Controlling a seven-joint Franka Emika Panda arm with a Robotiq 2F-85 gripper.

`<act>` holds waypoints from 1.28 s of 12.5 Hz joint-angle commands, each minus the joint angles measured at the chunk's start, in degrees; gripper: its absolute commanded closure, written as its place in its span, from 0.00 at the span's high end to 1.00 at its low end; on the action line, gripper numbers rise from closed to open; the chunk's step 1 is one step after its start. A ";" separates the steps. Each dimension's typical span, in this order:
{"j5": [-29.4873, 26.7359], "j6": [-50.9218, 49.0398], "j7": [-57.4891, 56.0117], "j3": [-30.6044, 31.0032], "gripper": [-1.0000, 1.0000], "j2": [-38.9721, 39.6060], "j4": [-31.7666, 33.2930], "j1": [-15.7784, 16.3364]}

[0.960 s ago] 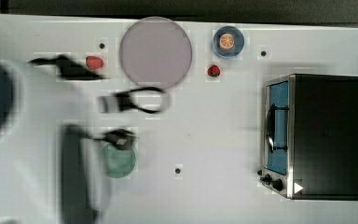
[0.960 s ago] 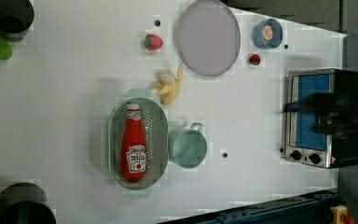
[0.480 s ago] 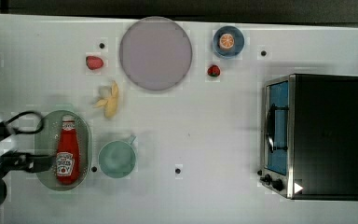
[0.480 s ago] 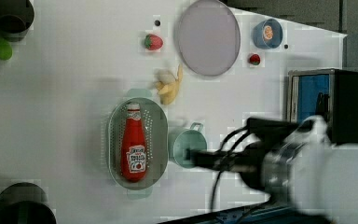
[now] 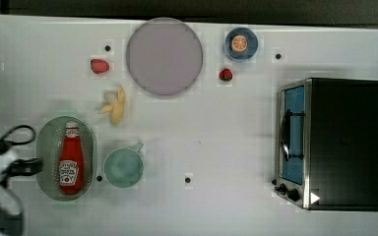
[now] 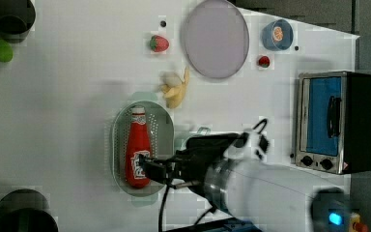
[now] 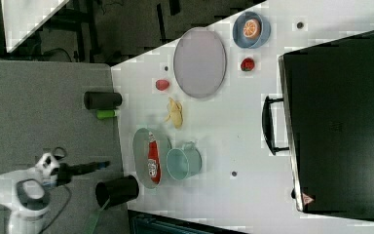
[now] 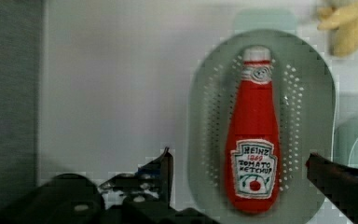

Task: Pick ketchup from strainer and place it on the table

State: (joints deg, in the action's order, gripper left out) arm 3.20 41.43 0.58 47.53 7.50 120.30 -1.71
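Item 1, ketchup (image 5: 71, 160): I see it lying flat inside the strainer (image 5: 46, 142), cap toward 12 o'clock in the top view, label toward 6 o'clock. It fills most of the strainer's length.

Item 2, strainer: it sits on the white surface (image 5: 216, 132) at roughly 8 o'clock in the top view, with a green cup (image 5: 123, 167) just beside it at its 3 o'clock.

Item 3, pincer (image 8: 237, 170): in the wrist view I see it spread wide, 1 finger (image 8: 165, 170) outside the strainer's rim and the other's tip inside the far rim, the label end of the bottle between them. I see nothing pinched.

Item 4, other stock in the top view: a peeled banana (image 5: 115, 104) at the strainer's 1 o'clock, a grey plate (image 5: 164, 56) at 12 o'clock, 2 strawberries flanking it, a blue bowl (image 5: 241, 44) with an orange slice, and a toaster oven (image 5: 332, 143) at 3 o'clock.
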 commanded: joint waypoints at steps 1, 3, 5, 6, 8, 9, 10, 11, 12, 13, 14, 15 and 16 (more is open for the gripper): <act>3.26 6.40 5.57 -0.59 1.00 3.14 6.98 -1.69; 5.29 11.97 7.12 -0.70 1.00 6.70 9.20 -1.15; 6.80 15.38 9.27 -0.88 1.00 11.02 9.57 -0.84; 7.88 16.26 10.75 -0.96 1.00 13.11 9.51 -0.82; 11.75 16.80 13.83 -1.52 1.00 16.81 9.28 -0.74; 14.12 17.76 14.50 -2.00 1.00 18.43 9.02 -0.58; 16.12 19.17 15.43 -2.67 1.00 19.90 8.74 -0.29; 17.81 20.08 16.21 -3.44 1.00 21.31 8.40 0.06; 19.56 20.43 16.83 -4.33 1.00 22.70 7.86 0.62; 21.10 20.45 17.45 -5.18 1.00 24.03 7.09 1.30; 22.22 20.47 18.60 -6.12 1.00 25.21 6.36 2.13; 23.08 20.55 19.71 -7.02 1.00 26.27 5.50 3.02; 23.57 20.55 20.40 -7.72 0.96 27.33 4.65 3.95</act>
State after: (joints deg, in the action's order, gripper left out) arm 25.44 61.38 16.37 39.81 35.31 126.45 0.54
